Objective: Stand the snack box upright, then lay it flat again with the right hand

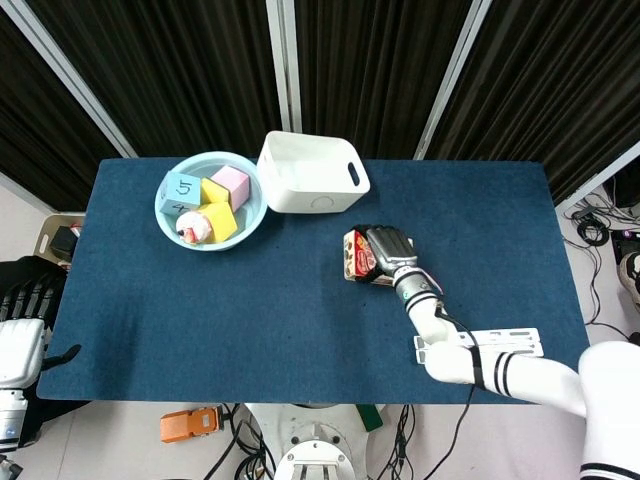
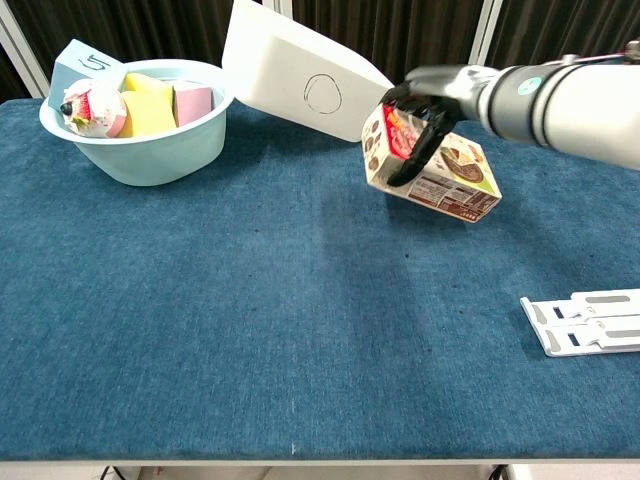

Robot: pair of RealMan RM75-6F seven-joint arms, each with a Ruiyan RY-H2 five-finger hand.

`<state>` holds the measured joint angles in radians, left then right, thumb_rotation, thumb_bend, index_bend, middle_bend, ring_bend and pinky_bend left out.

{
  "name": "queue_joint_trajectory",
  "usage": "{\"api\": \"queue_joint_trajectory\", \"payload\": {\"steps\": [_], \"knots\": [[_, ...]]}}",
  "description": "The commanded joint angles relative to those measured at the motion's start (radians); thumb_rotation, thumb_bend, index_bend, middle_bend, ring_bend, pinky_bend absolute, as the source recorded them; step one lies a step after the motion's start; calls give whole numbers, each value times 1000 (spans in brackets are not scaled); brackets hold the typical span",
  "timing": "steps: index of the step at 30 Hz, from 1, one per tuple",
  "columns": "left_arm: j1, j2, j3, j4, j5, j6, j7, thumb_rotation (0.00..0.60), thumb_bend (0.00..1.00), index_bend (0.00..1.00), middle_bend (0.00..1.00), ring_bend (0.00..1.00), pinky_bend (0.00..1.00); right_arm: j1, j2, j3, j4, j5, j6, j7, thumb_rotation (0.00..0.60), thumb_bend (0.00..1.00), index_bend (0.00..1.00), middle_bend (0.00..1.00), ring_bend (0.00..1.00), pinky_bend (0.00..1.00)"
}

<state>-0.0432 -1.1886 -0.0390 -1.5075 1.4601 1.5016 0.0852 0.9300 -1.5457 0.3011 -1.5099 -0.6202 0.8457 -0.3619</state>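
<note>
Robot hand (image 2: 425, 110) around tilted snack box (image 2: 440, 175)

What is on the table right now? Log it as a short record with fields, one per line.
snack box: lifted at one end, tilted, not yet upright
right robot hand: grips the box's raised end
left robot hand: off the table's left edge, holding nothing
bowl: holds colored blocks, far left of the table
white bin: beside the bowl, behind the box
white flat holder: near the table's right front edge
table: blue cloth cover
</note>
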Motion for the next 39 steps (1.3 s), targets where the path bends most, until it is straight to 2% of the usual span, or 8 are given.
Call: {"api": "queue_joint_trajectory", "payload": {"steps": [1,5,10,15,24,29,35,39], "knots": [[-2,-1,0,-5,1,-1,4,600,0,0,0,0,0,-228,68,45,-51,-362,-15,479,600,289,461,407,311,307],[-6,-1,-2,-16,3,-3,12,600,0,0,0,0,0,-308,19,35,55,-600,19,871,600,289,461,411,315,313],[-10,5,-4,-34,6,-4,20,600,0,0,0,0,0,-323,-77,-27,275,-842,137,1285,600,291,450,411,315,313],[-12,6,-5,-46,0,-8,22,600,0,0,0,0,0,-307,-183,-71,470,-927,234,1503,600,314,435,411,315,313],[-13,12,-4,-58,-8,-17,28,600,0,0,0,0,0,-280,-329,-120,708,-945,286,1653,600,343,402,411,302,309],[-18,13,-5,-61,-8,-21,31,600,0,0,0,0,0,-278,-369,-139,785,-944,304,1681,598,344,303,398,231,242],[-22,13,-8,-59,-8,-24,28,600,0,0,0,0,0,-294,-357,-165,804,-954,346,1675,547,341,38,230,115,137],[-25,12,-9,-60,-7,-27,28,600,0,0,0,0,0,-312,-324,-187,775,-961,367,1651,526,339,0,122,58,80]]}}
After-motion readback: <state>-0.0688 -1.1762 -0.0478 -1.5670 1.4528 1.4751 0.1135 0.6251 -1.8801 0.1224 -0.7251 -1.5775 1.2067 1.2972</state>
